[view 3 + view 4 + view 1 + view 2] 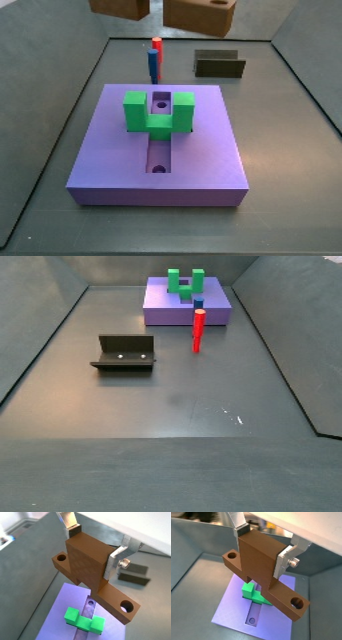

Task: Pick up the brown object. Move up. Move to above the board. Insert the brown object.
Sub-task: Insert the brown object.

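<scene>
My gripper is shut on the brown object, an orange-brown bar with a crosspiece that has a round hole at each end. It shows the same way in both wrist views. The bar hangs in the air above the lavender board, over its green U-shaped block and central groove. In a side view the brown object is at the top edge, high above the board. It is out of view in the side view that shows the board far off.
A slim peg stands upright just off the board and also shows in a side view. The dark fixture stands on the floor near it and shows in both side views. Grey walls surround the floor.
</scene>
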{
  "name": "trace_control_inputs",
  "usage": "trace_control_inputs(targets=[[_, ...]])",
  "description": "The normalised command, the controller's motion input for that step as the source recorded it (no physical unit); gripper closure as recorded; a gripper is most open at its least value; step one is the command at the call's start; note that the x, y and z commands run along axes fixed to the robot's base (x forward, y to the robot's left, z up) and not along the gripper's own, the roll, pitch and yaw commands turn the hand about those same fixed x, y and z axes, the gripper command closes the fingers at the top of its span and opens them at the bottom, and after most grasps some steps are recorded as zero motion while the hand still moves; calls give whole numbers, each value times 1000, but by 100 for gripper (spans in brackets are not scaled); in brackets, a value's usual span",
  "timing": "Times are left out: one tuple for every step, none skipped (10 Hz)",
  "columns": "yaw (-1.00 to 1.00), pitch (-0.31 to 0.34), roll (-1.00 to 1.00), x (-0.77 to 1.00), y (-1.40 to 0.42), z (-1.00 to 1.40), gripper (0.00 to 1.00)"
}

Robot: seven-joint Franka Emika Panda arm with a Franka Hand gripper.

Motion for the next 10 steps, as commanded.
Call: trace_control_inputs(targets=[[-1000,0,-44,0,0,-269,100],[-1000,0,-50,0,0,-254,100],[-1000,0,-57,0,0,-240,100],[-1000,0,-56,0,0,-243,100],[-1000,0,-73,3,0,-197,100],[-937,3,-109,160,0,-197,100],[-1000,0,-93,83,0,-217,100],[-997,0,-101,89,0,-203,100],[-931,0,-151,151,0,-63,100],[-914,0,-143,186,0,-91,100]])
